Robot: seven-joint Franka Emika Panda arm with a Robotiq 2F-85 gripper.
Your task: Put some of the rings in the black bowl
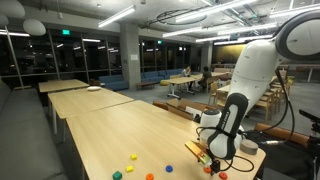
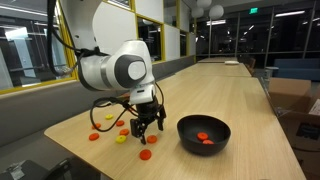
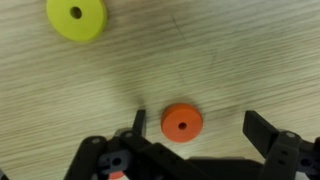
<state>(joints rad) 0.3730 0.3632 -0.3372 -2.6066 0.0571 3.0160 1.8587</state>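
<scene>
end effector (image 3: 197,122): body cut off by the wrist view's lower edge, only the fingertips showed. Jaws were wide open and gripped nothing. They straddled an orange ring (image 3: 182,122) lying flat on the surface (image 3: 230,50), touching neither finger. yellow-green ring (image 3: 77,17) was cropped at the top edge. arm (image 2: 115,72) was bent over, wrist pointing down, just beside the black bowl (image 2: 192,128). Bowl held some orange-red rings (image 2: 205,139), count unclear. loose rings (image 2: 94,136) lay beyond the end effector from the bowl.
</scene>
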